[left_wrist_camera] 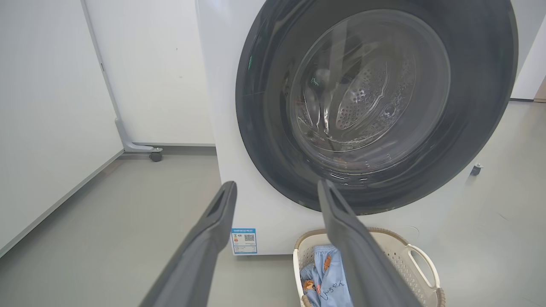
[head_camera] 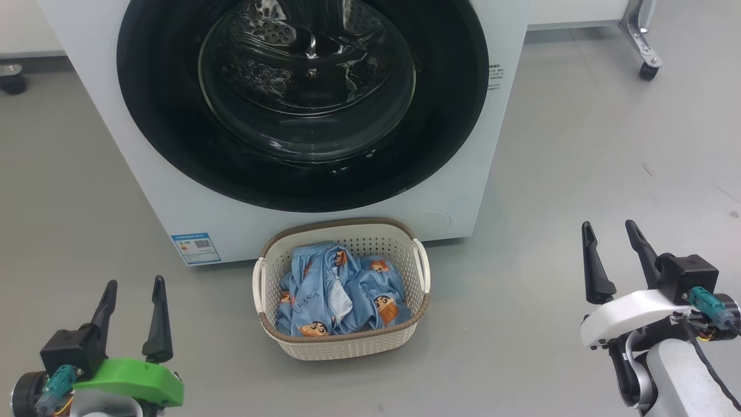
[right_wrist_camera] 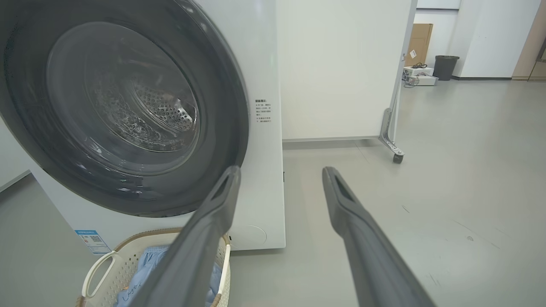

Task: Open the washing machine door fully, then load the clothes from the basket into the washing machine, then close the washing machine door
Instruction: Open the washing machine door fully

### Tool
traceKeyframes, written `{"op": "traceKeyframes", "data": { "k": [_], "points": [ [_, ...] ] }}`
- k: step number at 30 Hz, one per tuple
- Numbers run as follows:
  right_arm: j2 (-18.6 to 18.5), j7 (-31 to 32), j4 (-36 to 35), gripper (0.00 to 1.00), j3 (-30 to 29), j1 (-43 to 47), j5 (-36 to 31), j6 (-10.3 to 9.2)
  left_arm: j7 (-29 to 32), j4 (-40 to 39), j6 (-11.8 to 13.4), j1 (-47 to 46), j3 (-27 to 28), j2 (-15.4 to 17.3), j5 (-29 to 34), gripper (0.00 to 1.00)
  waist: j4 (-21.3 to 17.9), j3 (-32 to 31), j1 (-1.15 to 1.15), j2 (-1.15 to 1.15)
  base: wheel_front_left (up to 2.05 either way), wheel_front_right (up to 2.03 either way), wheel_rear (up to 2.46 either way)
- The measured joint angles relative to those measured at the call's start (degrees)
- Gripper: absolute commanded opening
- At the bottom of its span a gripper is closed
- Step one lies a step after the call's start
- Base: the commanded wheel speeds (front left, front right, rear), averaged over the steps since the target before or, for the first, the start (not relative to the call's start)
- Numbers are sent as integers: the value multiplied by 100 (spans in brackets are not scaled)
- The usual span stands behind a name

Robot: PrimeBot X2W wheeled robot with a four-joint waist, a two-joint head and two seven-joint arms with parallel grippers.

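Two grippers stand open and empty above the grey floor (head_camera: 550, 174). The left gripper (head_camera: 134, 282), on a green mount, is low at the left of the head view, fingers spread and touching nothing. The right gripper (head_camera: 608, 224), on a white mount, is at the right, fingers likewise parted. Both are well apart from the basket (head_camera: 347, 347) and the washer (head_camera: 457, 208).

The washer stands on the floor straight ahead. Its door (head_camera: 168, 133) is shut, the black rim flush in the white front, and the steel drum (head_camera: 272, 29) shows through the glass. A blue label (head_camera: 195, 247) sits at the lower left corner of the front.

The basket rests on the floor just before the washer, below the door's bottom edge, between the two grippers. Whether its far rim touches the washer cannot be told. The clothes (head_camera: 359, 289) lie crumpled inside it, below the rim, a white tag showing near the middle.

In the left wrist view the parted fingers frame the label and the door's lower rim, with the basket low at the right. In the right wrist view one finger crosses the basket, and a white wheeled panel (right_wrist_camera: 341, 85) stands on the floor beyond the washer's right side.
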Motion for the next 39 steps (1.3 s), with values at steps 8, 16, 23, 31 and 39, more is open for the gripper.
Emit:
{"op": "traceKeyframes", "data": {
  "k": [8, 16, 23, 31, 39],
  "points": [
    [12, 0, -1, 100, -13, -52, 1, 2, 0, -2, -31, -69, 56, -8, 45, 100, 8, 71, 0, 0, 73, 73, -147],
    [29, -11, -1, 100, -36, -53, 2, 3, -1, -78, -57, -143, 215, -60, 43, 100, 26, 102, 0, 0, 87, 87, -173],
    [29, -15, -1, 100, -52, -54, 2, 4, -1, -68, -102, -177, 219, -76, 44, 100, 49, 107, 0, 0, 75, 75, -149],
    [35, -15, 1, 100, -53, -55, 1, 7, 0, -67, -113, -177, 244, -149, 55, 100, 69, 92, 0, 0, 57, 57, -113],
    [71, -15, 0, 100, -87, -58, 8, 64, -1, -109, -160, -176, 287, -153, 136, 100, 77, 70, 0, 0, 38, 38, -75]
  ]
}}
